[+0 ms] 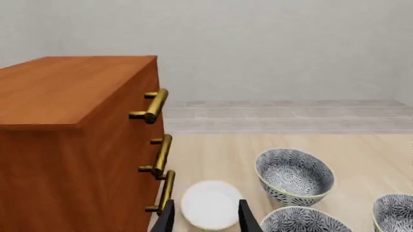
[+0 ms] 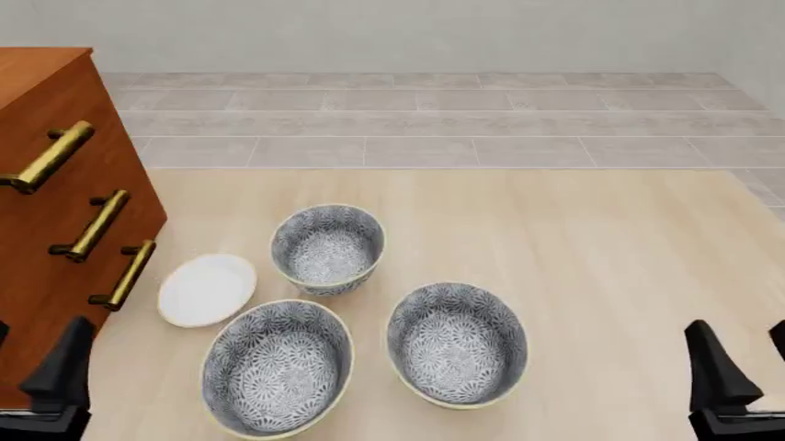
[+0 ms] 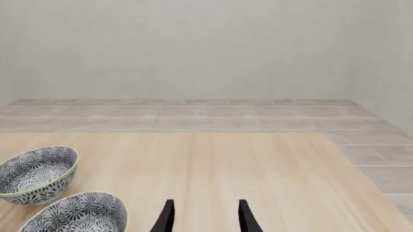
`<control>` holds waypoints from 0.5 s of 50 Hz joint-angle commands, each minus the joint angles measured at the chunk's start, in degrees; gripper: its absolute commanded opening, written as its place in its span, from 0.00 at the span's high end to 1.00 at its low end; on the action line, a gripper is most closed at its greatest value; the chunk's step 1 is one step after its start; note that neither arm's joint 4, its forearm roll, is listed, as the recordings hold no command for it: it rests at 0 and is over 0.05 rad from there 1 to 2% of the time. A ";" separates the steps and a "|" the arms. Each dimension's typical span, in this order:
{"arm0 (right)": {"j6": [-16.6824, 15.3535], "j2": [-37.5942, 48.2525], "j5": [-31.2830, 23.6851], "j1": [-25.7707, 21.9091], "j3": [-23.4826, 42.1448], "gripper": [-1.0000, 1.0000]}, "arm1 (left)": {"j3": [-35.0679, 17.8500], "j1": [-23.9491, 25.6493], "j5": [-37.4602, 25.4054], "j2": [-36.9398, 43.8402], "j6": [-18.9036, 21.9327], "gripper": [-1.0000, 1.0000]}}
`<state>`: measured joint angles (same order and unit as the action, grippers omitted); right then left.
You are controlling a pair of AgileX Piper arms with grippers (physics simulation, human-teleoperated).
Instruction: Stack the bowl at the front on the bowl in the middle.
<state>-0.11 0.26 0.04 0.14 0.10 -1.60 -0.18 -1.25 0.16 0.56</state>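
Found the bowl at the front (image 2: 278, 367) upright, mouth facing up, near the front edge of the table (image 2: 613, 257), left of centre. Being round, showed no long axis to speak of. Saw the same bowl in the left wrist view (image 1: 303, 221), cut off by the frame.

Noted the bowl in the middle (image 2: 457, 343) just beside it toward the right edge and slightly farther back, also upright, with rims close but apart. Spotted a third bowl (image 2: 327, 248) farther back, and a white plate (image 2: 206, 289) lying flat toward the left edge, close to the front bowl's rim. Saw a wooden cabinet (image 2: 50, 184) with brass handles (image 2: 96, 225) at the table's left side.

Found the left gripper (image 1: 206, 220) low at the front-left corner, near the bowl at the front but clear of it, fingers (image 2: 62, 367) spread wide with nothing between them. Found the right gripper (image 2: 745, 363) low at the front-right corner, well apart from both bowls, fingers likewise parted and empty. Saw both grippers pointing forward across the table, nearly level.
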 commanded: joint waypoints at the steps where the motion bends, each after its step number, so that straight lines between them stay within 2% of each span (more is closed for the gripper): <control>1: 0.10 0.34 0.19 -0.13 0.19 0.00 | 1.52 0.48 1.91 0.65 -0.24 0.00; 13: 0.08 0.69 0.40 -0.12 0.31 0.00 | 1.55 0.45 2.29 2.01 -0.11 0.00; 15: 0.08 0.94 0.71 -0.11 0.25 0.00 | 1.59 0.90 1.73 0.87 -2.39 0.00; 21: -0.06 1.14 0.89 -0.11 0.33 0.00 | 1.58 1.51 3.21 3.28 -1.93 0.00; 25: -0.06 1.78 1.70 -0.10 0.13 0.00 | 1.53 3.01 5.27 7.08 -4.40 0.00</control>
<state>-0.11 1.27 0.86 0.03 0.34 -0.14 1.06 1.61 3.10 -1.33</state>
